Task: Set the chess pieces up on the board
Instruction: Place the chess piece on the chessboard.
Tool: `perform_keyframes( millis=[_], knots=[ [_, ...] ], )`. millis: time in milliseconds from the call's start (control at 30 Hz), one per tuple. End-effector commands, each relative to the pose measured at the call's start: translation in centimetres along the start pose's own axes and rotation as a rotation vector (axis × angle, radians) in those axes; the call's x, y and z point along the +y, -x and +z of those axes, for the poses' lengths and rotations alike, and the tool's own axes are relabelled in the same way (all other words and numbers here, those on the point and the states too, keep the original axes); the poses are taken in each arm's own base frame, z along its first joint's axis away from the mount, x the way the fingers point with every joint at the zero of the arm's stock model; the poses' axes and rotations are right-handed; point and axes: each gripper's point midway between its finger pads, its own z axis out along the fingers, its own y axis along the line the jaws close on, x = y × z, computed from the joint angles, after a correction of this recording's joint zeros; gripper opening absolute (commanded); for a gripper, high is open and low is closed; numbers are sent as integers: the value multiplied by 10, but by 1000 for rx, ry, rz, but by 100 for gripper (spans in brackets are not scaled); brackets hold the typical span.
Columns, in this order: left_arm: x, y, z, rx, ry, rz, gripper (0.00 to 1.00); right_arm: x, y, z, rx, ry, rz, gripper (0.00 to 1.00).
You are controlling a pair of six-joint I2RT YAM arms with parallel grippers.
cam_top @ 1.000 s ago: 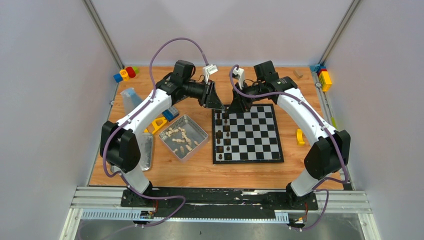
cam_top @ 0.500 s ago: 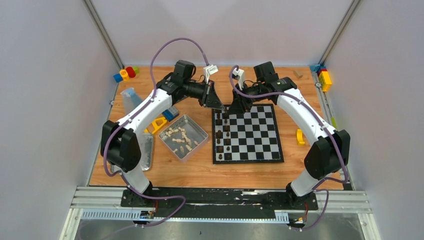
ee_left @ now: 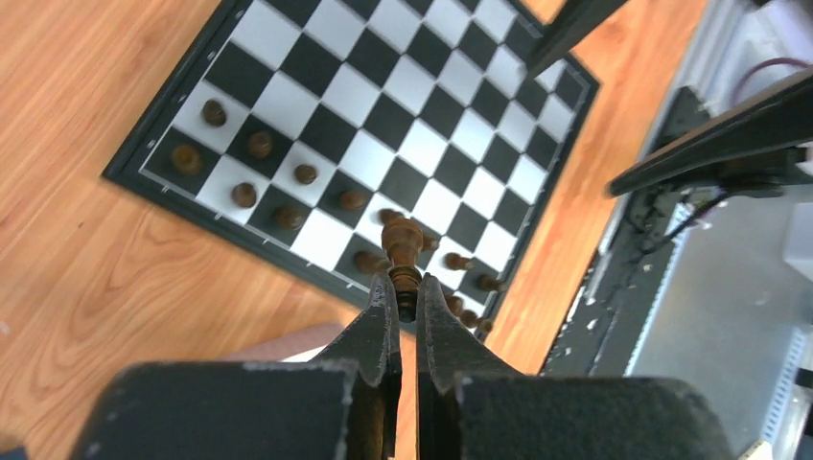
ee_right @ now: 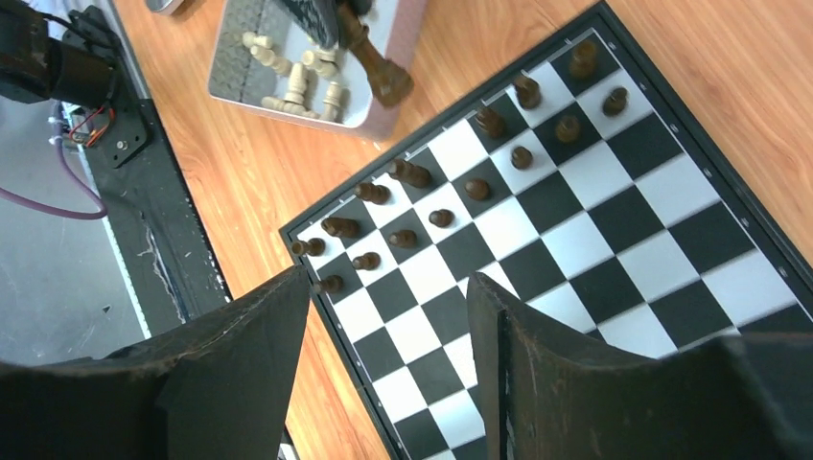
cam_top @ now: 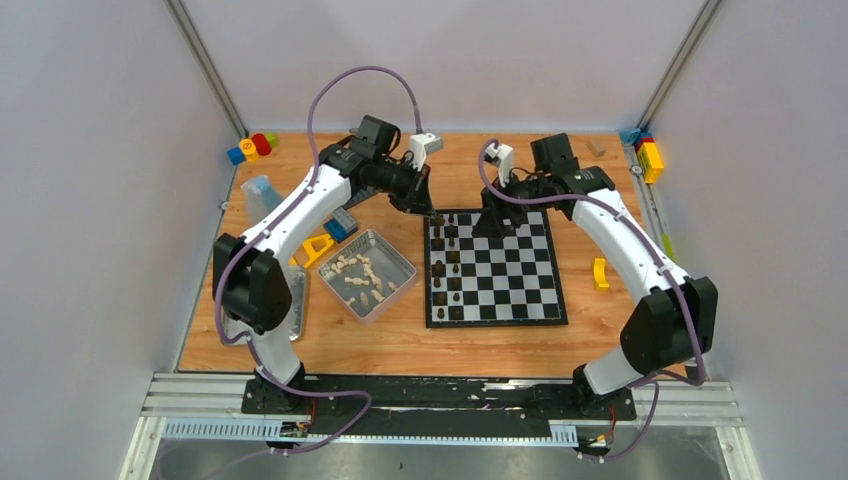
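Left jaws pinch a dark brown chess piece [ee_left: 403, 251]; right jaws spread, empty. Lower it upright onto the black-and-silver chessboard [ee_left: 422, 144] beneath them, centred in a free square.

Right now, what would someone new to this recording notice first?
The left gripper is shut on a dark brown chess piece, hovering over the chessboard at its far-left corner. The right gripper hangs open over the board's far edge. Dark pieces line the board's two left columns, while the cream pieces lie in the plastic box left of it.
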Motion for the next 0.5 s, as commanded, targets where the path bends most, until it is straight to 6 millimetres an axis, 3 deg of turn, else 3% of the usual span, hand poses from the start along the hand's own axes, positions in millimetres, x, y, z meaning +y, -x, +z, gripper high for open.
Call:
perform_keyframes(
  millis=[0,467],
  knots=[
    [28,-21,5,138,130,41,0,-8,2,-22,-52,-60,-34,62],
    [52,-52,42,396,268,73,0,-38,-38,-28,-58,-117,46,61]
  ],
)
